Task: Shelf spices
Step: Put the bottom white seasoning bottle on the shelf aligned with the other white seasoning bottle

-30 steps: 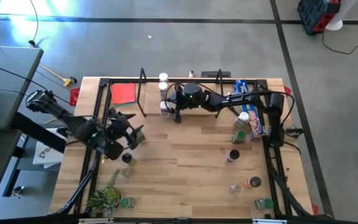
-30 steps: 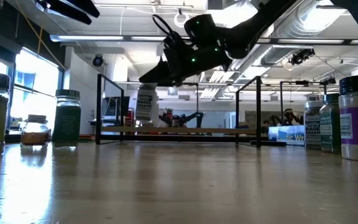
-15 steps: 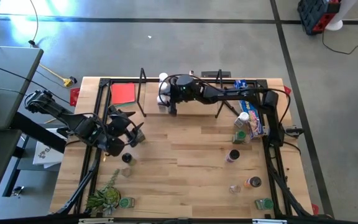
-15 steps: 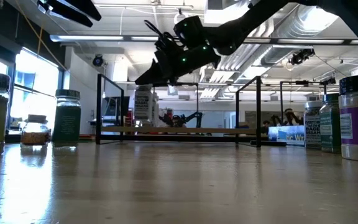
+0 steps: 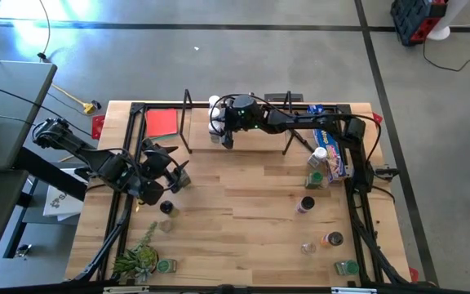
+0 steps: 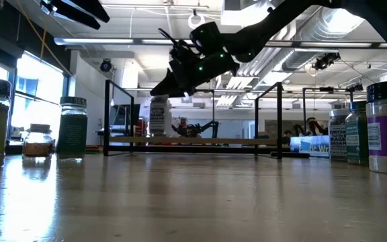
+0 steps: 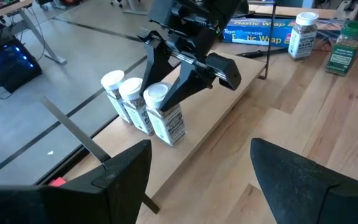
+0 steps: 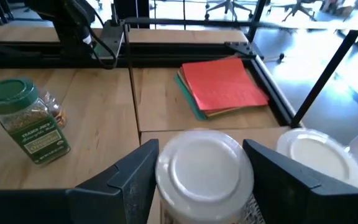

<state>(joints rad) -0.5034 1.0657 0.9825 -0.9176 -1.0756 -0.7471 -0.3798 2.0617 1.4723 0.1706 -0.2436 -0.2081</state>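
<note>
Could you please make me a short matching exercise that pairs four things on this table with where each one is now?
Things:
1. white-capped jar
2. red square
3. blue box
4. green plant

Places:
A. at the table's near left corner in the high view
B. along the table's right side, by the right arm's base
C. on the shelf board, between the fingers of the right gripper
D. flat at the table's far left, beyond the left gripper

Pairs: 1-C, 2-D, 3-B, 4-A
</note>
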